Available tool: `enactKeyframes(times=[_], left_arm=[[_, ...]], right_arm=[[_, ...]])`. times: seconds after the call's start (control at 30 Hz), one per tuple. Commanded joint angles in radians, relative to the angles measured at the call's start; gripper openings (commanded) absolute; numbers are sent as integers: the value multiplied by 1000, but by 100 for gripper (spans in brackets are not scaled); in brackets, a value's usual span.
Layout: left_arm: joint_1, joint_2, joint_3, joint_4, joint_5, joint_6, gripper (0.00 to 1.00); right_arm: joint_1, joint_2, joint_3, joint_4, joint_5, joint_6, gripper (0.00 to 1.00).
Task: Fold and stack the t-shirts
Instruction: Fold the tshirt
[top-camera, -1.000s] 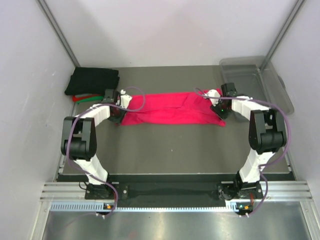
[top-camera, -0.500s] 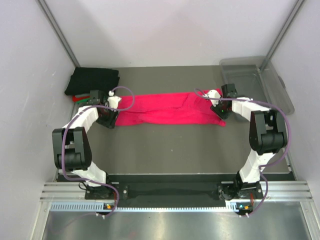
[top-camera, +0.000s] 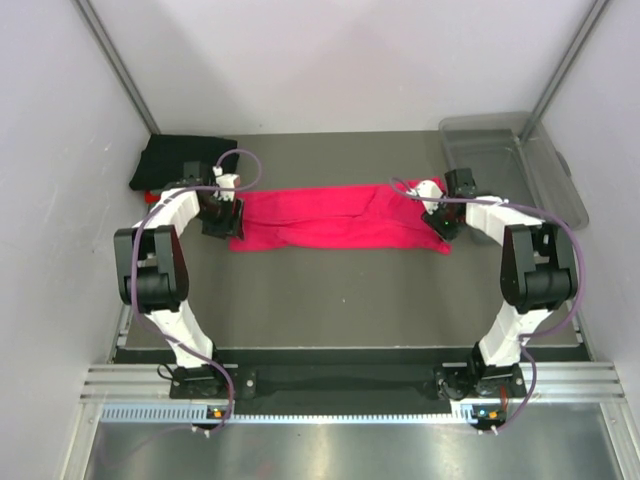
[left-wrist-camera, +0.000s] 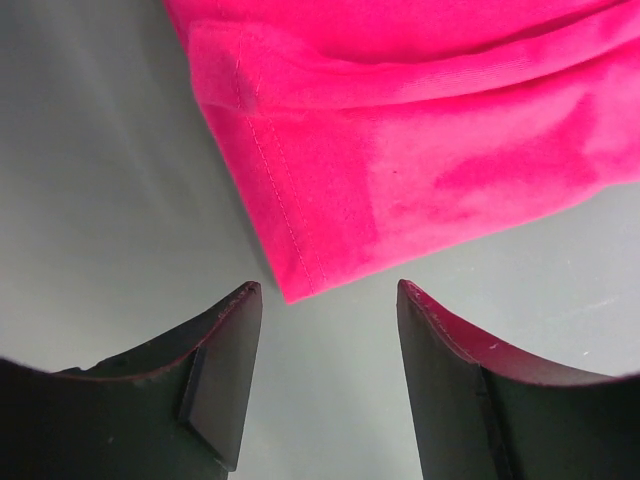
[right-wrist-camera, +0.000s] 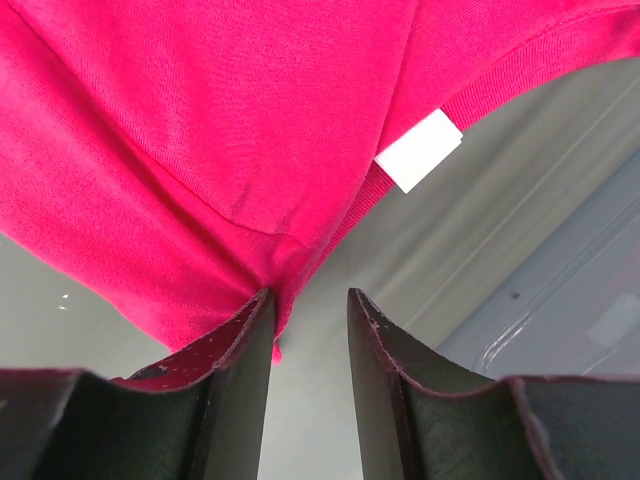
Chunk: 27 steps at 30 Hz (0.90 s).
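1. Pink-red tee (top-camera: 340, 218): folded into a long narrow band. It lies flat on the table, running left to right across the middle, with soft wrinkles along its length.
2. Left end: a squared corner with a stitched hem (left-wrist-camera: 285, 200), flat on the surface.
3. Right end: the curved collar edge is exposed, with a small white label (right-wrist-camera: 420, 150) beside it.
4. Black tee (top-camera: 185, 158): folded, in the far-left corner, apart from the pink-red tee.
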Motion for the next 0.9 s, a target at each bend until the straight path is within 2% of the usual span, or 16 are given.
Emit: enactKeyframes(times=[0.0,0.13,0.27,0.37,0.4,0.6,0.77,0.8,0.83,0.87], left_arm=[[4,31,40,-29,-17,-48,61],[6,37,8,-12,-34,-48,60],[6,48,-9,-2,-54,-46,54],[6,77,-6,6,-58,-46,34],[6,84,-1,3,-60,-46,30],[6,117,14,-29,-8,-45,29],[4,132,16,-37,-26,-46,29],[6,134,14,-35,-29,-46,27],[4,132,12,-37,-38,-39,18],[6,132,12,-35,-48,-40,17]], right_arm=[[-27,-54,-3,-16,2,-4,36],[-27,-55,-10,-18,-20,3,37],[-27,-52,-20,-11,-26,4,37],[-27,-55,-23,-14,-33,7,37],[-27,-58,-26,-13,-37,7,37],[-27,-89,-49,-13,-46,-4,37],[-27,-103,-55,-16,-55,-4,37],[-27,-103,-55,-18,-58,-2,37],[-25,-104,-55,-18,-60,0,37],[-27,-104,-53,-22,-64,0,37]])
